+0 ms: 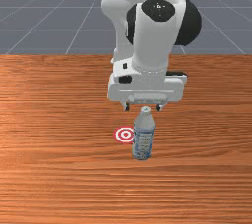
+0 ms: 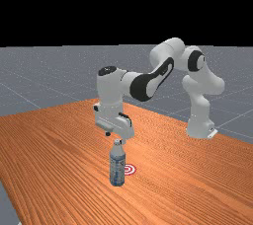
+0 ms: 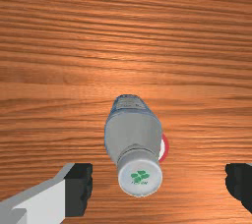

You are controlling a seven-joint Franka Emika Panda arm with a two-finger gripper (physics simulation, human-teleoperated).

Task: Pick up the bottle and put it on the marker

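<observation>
In the front view my gripper (image 1: 142, 107) is open, its two fingertips wide apart just behind and above the cap of the upright bottle (image 1: 143, 137). The red and white ringed marker (image 1: 125, 134) lies beside the bottle on the front view's left, partly covered by it. The far view has the gripper (image 2: 115, 137) over the bottle (image 2: 117, 166), with the marker (image 2: 129, 169) at the bottle's right. In the wrist view the open gripper (image 3: 159, 188) has the capped bottle (image 3: 134, 137) nearer one finger; part of the marker (image 3: 164, 148) peeks out beside it.
The orange-brown wooden table (image 1: 59, 134) spreads around the bottle and marker. Its far corner and edge are in the far view, where the arm's base (image 2: 200, 128) stands at the right.
</observation>
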